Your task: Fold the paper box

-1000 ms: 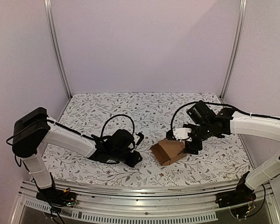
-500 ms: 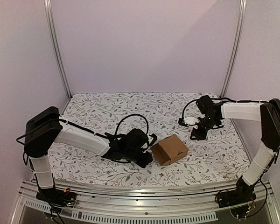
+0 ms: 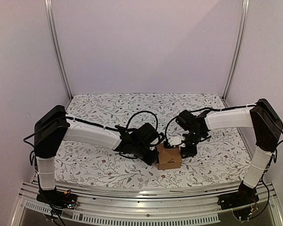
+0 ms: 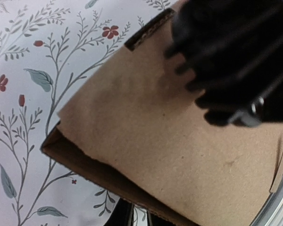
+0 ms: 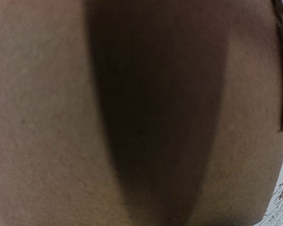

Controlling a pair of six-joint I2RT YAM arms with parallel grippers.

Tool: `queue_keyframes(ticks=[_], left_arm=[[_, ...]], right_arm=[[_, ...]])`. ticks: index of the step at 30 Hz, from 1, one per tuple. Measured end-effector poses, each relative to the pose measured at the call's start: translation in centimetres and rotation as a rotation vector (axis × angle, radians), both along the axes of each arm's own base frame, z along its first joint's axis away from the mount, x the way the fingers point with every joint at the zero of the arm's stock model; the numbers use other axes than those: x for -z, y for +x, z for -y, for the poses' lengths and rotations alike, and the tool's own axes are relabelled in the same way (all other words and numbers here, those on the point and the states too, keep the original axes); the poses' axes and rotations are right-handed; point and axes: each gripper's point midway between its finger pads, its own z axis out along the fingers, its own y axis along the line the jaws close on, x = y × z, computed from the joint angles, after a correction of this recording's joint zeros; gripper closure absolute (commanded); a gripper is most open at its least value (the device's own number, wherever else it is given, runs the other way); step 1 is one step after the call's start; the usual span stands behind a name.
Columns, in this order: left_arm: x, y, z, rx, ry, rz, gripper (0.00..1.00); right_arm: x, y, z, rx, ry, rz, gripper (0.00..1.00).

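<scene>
The left arm (image 3: 89, 134) is stretched over the floral table (image 3: 108, 106), and the left jaws are set against the left side of the box (image 3: 170, 159). Whether they are open or closed cannot be told. The box is stood at the table's front middle, already raised into a carton. Tucking the last flaps is judged to remain. The right arm (image 3: 226, 117) is bent down, the right jaws held close to cardboard, their state hidden. Little room is left between the arms.

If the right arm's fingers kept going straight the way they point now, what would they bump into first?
The box. Its brown cardboard fills most of the right wrist view, so the right fingers look almost against it, though the exact gap is unclear.
</scene>
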Motion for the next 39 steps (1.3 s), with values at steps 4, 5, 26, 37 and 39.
queue_keyframes(ticks=[4,5,26,37,39], left_arm=[[0.0,0.6,0.1,-0.014,0.013,0.006,0.89],[0.0,0.7,0.0,-0.016,0.015,0.008,0.89],[-0.3,-2.9,-2.9,0.03,0.003,-0.008,0.94],[0.3,-2.4,1.1,0.023,0.02,-0.038,0.95],[0.2,-2.5,0.9,0.018,0.029,-0.031,0.95]], right_arm=[[0.1,-0.9,0.3,0.001,-0.02,-0.026,0.61],[0.1,-0.9,0.3,0.004,-0.019,-0.029,0.6],[-1.8,-1.5,0.6,0.031,0.058,0.007,0.55],[-0.8,-4.1,1.0,-0.014,-0.05,-0.031,0.55],[-0.8,-4.2,1.0,-0.015,-0.048,-0.034,0.54]])
